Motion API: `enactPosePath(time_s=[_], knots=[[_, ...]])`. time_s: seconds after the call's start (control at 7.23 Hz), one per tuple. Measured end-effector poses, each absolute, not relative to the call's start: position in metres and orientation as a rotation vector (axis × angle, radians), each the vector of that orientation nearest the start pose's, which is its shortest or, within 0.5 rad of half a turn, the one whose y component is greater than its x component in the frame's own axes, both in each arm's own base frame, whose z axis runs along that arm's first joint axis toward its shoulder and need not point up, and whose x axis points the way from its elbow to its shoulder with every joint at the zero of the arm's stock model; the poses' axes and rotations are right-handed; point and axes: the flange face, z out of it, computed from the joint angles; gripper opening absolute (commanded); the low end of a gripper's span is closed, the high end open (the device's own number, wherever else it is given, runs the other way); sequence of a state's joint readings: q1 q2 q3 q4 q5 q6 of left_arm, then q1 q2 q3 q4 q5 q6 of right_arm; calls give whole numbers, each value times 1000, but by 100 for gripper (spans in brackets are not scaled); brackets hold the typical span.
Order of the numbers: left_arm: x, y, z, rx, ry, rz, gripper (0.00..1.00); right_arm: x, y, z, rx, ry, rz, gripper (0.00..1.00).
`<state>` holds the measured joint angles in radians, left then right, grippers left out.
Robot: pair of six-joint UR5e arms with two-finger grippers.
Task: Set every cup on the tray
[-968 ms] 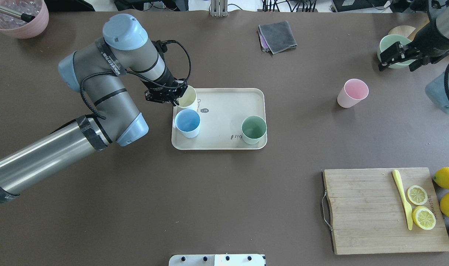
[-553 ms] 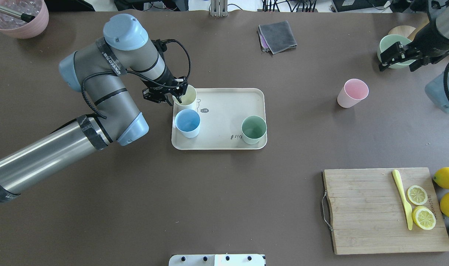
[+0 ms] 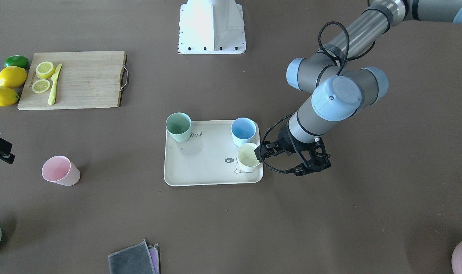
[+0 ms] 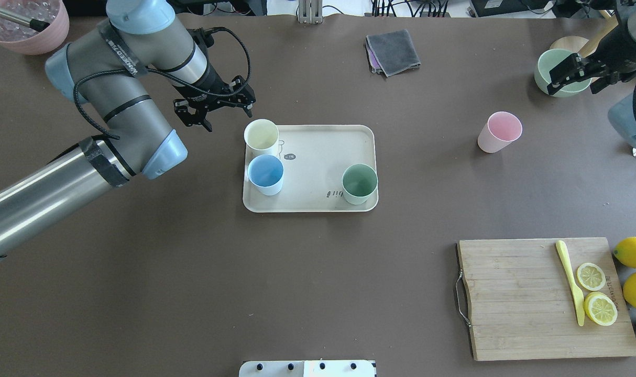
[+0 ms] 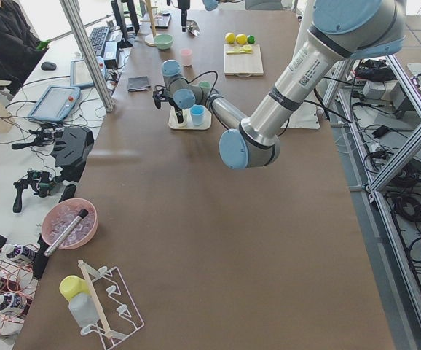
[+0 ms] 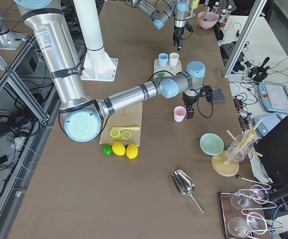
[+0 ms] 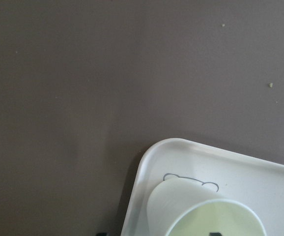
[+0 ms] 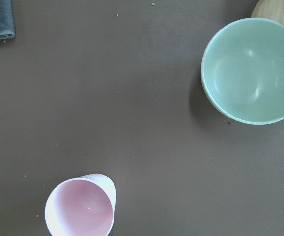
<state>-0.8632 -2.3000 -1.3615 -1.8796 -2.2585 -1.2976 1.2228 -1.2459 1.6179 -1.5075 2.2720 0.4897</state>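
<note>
Looking down from overhead, a beige tray (image 4: 318, 157) sits mid-tabletop (image 4: 192, 288) with three upright cups on it: the cream cup (image 4: 261, 136) in its 10 o'clock corner, the blue cup (image 4: 265, 173) just beside that at 8 o'clock, and the green cup (image 4: 359, 183) in the 4 o'clock corner. The pink cup (image 4: 499, 131) stands on the tabletop, well apart at the tray's 3 o'clock. The left pincer (image 4: 229, 116) hangs spread and empty off the tray's 10 o'clock corner, near the cream cup but apart from it. The right pincer (image 4: 572, 86), spread and empty, hovers by a green bowl (image 4: 546, 65) at the pink cup's 1 o'clock.
</note>
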Motion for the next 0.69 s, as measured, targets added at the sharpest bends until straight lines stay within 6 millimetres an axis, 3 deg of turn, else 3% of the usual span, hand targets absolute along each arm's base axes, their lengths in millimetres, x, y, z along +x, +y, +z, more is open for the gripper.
enactPosePath(time_s=[0.42, 0.69], knots=[[373, -641, 275, -92, 989, -210, 98, -174, -633, 481, 95, -805, -32, 100], [350, -648, 283, -77, 973, -178, 98, -197, -631, 483, 88, -818, -42, 100]])
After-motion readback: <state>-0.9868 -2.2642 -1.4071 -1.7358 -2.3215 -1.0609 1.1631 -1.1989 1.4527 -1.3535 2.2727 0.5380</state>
